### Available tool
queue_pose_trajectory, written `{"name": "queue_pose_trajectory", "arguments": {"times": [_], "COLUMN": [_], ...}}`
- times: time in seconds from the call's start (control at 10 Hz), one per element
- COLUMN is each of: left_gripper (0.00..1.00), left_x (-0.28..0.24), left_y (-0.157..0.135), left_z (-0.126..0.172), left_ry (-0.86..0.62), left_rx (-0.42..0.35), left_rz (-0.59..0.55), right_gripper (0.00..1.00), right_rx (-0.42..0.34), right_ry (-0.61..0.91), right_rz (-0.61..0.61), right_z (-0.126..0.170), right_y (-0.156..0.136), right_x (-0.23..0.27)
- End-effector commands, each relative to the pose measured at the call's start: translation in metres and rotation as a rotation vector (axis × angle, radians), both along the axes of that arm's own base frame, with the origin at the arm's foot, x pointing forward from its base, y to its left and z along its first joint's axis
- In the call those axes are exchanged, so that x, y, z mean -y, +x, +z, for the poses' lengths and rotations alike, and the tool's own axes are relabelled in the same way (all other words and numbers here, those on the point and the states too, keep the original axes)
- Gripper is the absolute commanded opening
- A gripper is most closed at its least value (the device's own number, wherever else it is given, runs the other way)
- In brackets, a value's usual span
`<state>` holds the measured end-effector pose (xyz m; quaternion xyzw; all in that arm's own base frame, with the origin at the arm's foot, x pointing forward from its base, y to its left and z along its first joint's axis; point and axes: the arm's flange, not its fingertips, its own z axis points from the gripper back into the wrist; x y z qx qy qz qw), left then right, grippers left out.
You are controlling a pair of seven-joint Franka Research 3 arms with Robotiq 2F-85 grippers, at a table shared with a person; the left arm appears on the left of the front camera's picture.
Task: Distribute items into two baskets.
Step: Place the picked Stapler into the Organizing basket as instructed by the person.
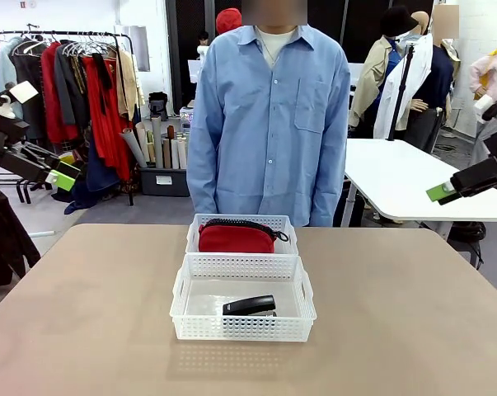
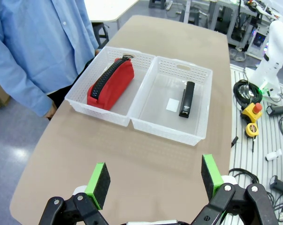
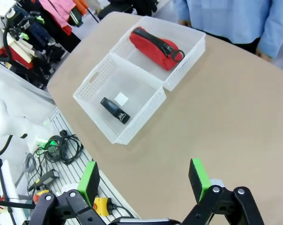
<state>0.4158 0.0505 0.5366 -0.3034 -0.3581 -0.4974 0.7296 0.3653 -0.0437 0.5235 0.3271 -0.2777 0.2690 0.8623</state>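
While both arms hang raised at the frame's left and right edges, left gripper and right gripper gape wide, holding nothing. Centre frame, pouch lies crosswise in far basket; stapler likewise in near basket.

front level, wrists high, sharing baskets

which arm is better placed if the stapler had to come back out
Neither clearly: both grippers, left and right, hang open and high at the table's sides. The stapler lies slightly right of centre in the near basket, so perhaps the right.
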Motion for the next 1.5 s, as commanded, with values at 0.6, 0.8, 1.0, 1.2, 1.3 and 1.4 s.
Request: {"name": "queue_pose_trajectory", "arguments": {"times": [0.6,0.8,1.0,1.2,1.3,1.4], "left_gripper": [1.00,1.00,1.00,1.00,1.00,1.00], "left_x": [0.000,0.000,0.000,0.000,0.000,0.000], "left_y": [-0.001,-0.001,-0.001,-0.001,-0.001,-0.001], "left_z": [0.001,0.001,0.001,0.001,0.001,0.001], "left_ry": [-0.004,-0.004,-0.004,-0.004,-0.004,-0.004], "left_rx": [-0.003,-0.003,-0.003,-0.003,-0.003,-0.003], "left_rz": [-0.004,-0.004,-0.004,-0.004,-0.004,-0.004], "right_gripper": [1.00,1.00,1.00,1.00,1.00,1.00], "right_rx": [0.129,0.053,0.053,0.053,0.053,0.053], "right_ry": [0.048,0.014,0.014,0.014,0.014,0.014], "right_rz": [0.052,0.013,0.013,0.013,0.013,0.013], "right_z": [-0.010,-0.005,-0.005,-0.005,-0.005,-0.005], "right_y": [-0.025,-0.020,-0.020,-0.020,-0.020,-0.020], "right_x": [0.015,0.015,0.015,0.015,0.015,0.015]}}
